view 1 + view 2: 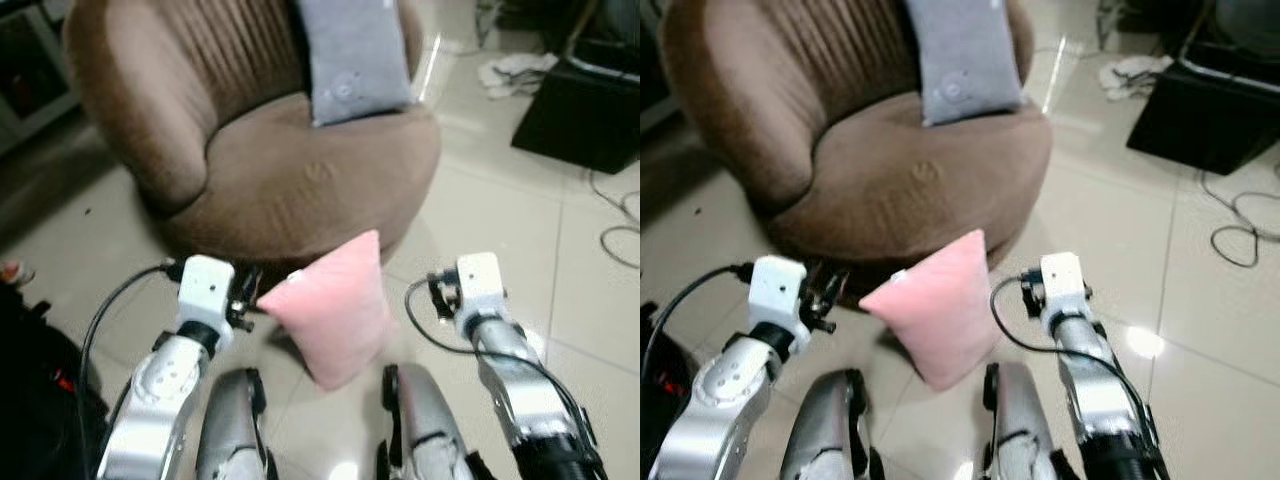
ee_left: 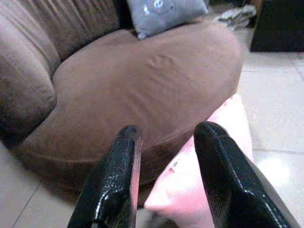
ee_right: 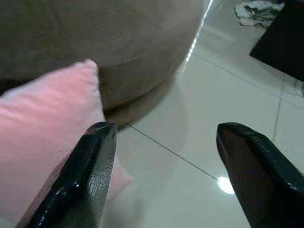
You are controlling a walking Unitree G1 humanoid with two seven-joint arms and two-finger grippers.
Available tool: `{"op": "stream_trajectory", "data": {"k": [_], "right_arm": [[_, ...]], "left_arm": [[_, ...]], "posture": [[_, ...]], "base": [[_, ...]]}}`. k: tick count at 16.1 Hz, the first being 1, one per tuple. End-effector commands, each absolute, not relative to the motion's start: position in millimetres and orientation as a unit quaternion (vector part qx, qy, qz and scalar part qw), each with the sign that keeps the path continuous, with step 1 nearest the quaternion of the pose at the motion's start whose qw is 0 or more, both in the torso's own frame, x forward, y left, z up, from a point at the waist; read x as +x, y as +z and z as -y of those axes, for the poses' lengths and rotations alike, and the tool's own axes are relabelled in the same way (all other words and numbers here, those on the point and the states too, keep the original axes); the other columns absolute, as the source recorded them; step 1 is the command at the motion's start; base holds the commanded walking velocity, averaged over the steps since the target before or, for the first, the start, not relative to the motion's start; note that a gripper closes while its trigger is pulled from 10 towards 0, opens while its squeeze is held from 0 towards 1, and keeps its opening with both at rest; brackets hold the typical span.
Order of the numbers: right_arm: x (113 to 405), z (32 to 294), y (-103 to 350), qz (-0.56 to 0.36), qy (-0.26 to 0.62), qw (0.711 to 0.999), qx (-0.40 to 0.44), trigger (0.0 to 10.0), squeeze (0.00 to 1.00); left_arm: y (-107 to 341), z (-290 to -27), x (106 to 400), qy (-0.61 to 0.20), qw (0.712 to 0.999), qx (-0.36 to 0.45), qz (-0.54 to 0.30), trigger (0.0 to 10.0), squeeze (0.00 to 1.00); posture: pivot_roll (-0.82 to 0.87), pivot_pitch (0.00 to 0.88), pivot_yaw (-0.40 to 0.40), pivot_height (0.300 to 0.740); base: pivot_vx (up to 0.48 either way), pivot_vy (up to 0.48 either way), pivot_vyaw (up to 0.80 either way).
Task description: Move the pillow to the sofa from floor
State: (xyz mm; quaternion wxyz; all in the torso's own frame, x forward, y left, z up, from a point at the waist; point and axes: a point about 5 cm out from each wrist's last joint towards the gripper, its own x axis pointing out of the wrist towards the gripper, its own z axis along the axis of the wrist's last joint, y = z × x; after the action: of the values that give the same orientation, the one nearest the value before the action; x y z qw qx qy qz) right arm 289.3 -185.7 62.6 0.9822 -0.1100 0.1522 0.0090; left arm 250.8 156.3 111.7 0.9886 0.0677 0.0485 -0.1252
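**Pink pillow on the tiles, waiting to be squeezed from both sides**

Pink pillow (image 1: 335, 308) stands on one corner on the tiled floor (image 1: 520, 250), leaning against the front edge of the brown round sofa (image 1: 300, 185), its upper corner reaching just up to the seat rim. A grey cushion (image 1: 352, 55) already sits at the back of the sofa seat, propped against the ribbed backrest.

Left gripper (image 2: 168, 178) hovers in front of the sofa, at the pillow's left side, its two black fingers spread apart and empty; between them the wrist view looks onto the sofa front and the pillow's top seam. Right gripper (image 3: 164, 175) hangs on the pillow's other side, fingers wide open and holding nothing, with one finger (image 3: 83, 175) close beside the pink fabric and bare tile in the gap.

The pillow looks plump, soft and light, with a smooth cover that will give under pressure rather than resist. A pinch on a single corner would probably let it flop and swing, so the safer hold seems to be either a two-sided press between both arms, or one gripper closing deep over the upper edge nearest the sofa, where the filling bunches. Nothing fragile here; the likeliest trouble is fabric slipping out of a shallow grip during the lift onto the seat.
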Motion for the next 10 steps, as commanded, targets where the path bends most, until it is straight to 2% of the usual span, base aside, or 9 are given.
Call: {"op": "stream_trajectory", "data": {"k": [1,10], "right_arm": [[289.0,182.2,64.1,-0.155,0.015,0.982,-0.110,10.0,0.00],[288.4,185.7,64.0,-0.162,-0.002,0.983,-0.091,10.0,0.00]], "left_arm": [[110.9,-160.7,249.5,-0.117,0.989,0.074,-0.048,10.0,0.00],[109.8,-159.3,249.2,-0.120,0.989,0.074,-0.045,10.0,0.00]], "posture": [[-0.01,0.124,0.007,0.554],[-0.01,0.117,0.009,0.554]], "base": [[0.300,0.000,0.00],[0.316,0.000,0.00]]}}
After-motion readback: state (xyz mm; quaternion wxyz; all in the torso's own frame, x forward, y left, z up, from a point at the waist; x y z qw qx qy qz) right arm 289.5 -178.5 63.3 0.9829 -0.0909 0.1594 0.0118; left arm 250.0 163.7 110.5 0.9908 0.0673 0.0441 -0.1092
